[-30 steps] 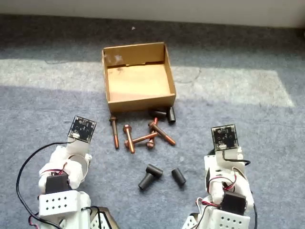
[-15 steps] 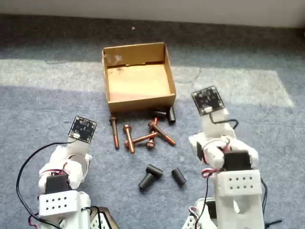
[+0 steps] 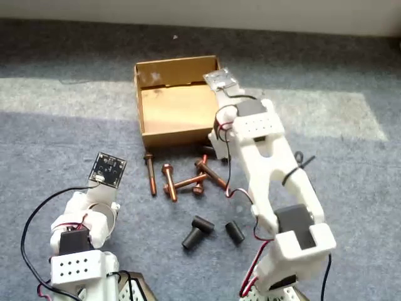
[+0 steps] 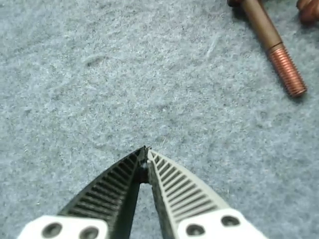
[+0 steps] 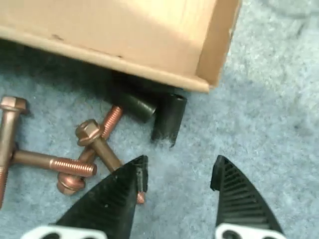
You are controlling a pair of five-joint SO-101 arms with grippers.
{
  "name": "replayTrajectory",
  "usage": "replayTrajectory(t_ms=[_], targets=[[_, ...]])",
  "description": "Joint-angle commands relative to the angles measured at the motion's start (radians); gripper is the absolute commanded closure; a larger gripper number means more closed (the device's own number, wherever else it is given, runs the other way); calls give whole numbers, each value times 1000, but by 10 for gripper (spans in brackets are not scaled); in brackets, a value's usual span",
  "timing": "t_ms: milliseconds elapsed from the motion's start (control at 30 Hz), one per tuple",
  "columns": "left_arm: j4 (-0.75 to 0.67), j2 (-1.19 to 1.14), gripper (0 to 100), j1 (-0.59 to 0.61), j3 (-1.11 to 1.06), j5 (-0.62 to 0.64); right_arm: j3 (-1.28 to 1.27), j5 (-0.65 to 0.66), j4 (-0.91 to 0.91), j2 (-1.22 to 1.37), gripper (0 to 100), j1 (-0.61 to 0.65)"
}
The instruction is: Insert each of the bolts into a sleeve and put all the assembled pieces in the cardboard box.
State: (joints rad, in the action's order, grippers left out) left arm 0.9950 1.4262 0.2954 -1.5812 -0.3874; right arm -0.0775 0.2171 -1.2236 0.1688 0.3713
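Bolts [image 3: 170, 183], five in number and copper-coloured, lie loose on the carpet [image 3: 75, 144] just in front of the cardboard box [image 3: 182, 135], between it and the bases of the two arms. We note that the box stands open-topped and that its floor shows as plain cardboard, partly sunlit. Two black sleeves [image 5: 169, 119] lie in the shadow at the box's near corner, just beside its wall; whether they touch it we cannot tell. Further sleeves [image 3: 234, 232] lie apart from the bolts, nearer the arms' bases. The surface is a grey-blue carpet crossed by a broad band of sunlight [image 3: 313, 113], with a pale wall [image 3: 250, 9] along the far edge. We see the leftmost bolt [image 3: 151, 175] with its long axis running toward the box, head at the box end; its neighbour lies nearly parallel, a third lies crosswise, a fourth runs diagonally with its head toward the box, and a fifth turns its threaded end toward the box. The sleeve at the corner also points its long axis at the box. The right gripper [image 5: 180, 167] hangs over the carpet close to that sleeve, its fingers spread wide. The left gripper [image 4: 147, 152] has its fingers pressed together at the tips, over carpet near one bolt's threaded end.
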Motion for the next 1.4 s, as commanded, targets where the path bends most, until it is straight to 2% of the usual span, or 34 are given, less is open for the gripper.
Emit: replayTrajectory(t_ms=[0,300,533,767,1067,1200,1367], targets=[[-8,8,989,10,30,-8,165,-12,2,110,793,8],[-9,8,989,10,30,-8,302,-12,2,325,794,4],[-9,8,989,12,30,-9,317,-6,-12,401,940,5],[-9,8,989,12,30,-9,329,-6,-168,390,995,2],[-11,8,989,12,21,-9,337,-11,-291,117,992,4],[-11,8,989,12,28,-9,191,-12,-265,-48,992,2],[20,7,989,7,114,-5,-108,-12,-107,-254,992,-25]])
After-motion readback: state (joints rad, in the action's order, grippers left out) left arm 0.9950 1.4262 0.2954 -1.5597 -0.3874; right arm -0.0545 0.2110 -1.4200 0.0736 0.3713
